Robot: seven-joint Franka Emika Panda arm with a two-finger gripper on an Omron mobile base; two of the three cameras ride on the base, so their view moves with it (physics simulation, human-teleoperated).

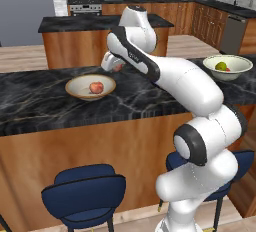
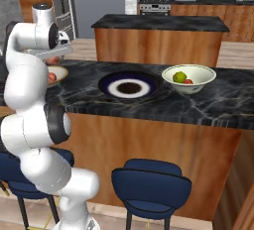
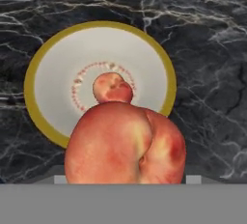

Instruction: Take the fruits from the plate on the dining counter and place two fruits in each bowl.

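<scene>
Above the long marble tabletop (image 1: 150,101), in the left base view, the white arm reached forward and to the left, and the tool (image 1: 114,66) hung just past the far rim of the tan bowl (image 1: 75,92), above the tabletop. A patch of pinkish red showed between its ends, a fruit (image 1: 118,67) pinched there. The tan bowl sat toward the left part of the tabletop with one pinkish-red fruit (image 1: 96,87) lying in its cream inside. The pale bowl (image 1: 239,69) stood near the right end of the tabletop, well apart from the tan one, and held a yellow-green fruit (image 1: 220,66) with a red-orange fruit (image 1: 228,69) just beside it. Blue stools (image 1: 85,193) stood in front of the wood-panel front.

From the right base view, the navy-rimmed plate (image 2: 106,82) lay flat on the tabletop between the two bowls, its dark centre bare. The pale bowl was just to the right of it, the yellow-green fruit and the red-orange one touching inside. At the left edge of that picture the arm covered most of the tan bowl, of which a bit of rim and a red fruit showed.

Seen from the hand view, the held fruit filled the lower middle, pinkish red with yellowish patches, gripped between the tool's ends, which showed grey at either side of its lower edge. Beyond it lay the tan bowl with its yellowish rim and pale inside, and the other pinkish-red fruit rested at the bowl's centre. Dark veined marble surrounded the bowl.
</scene>
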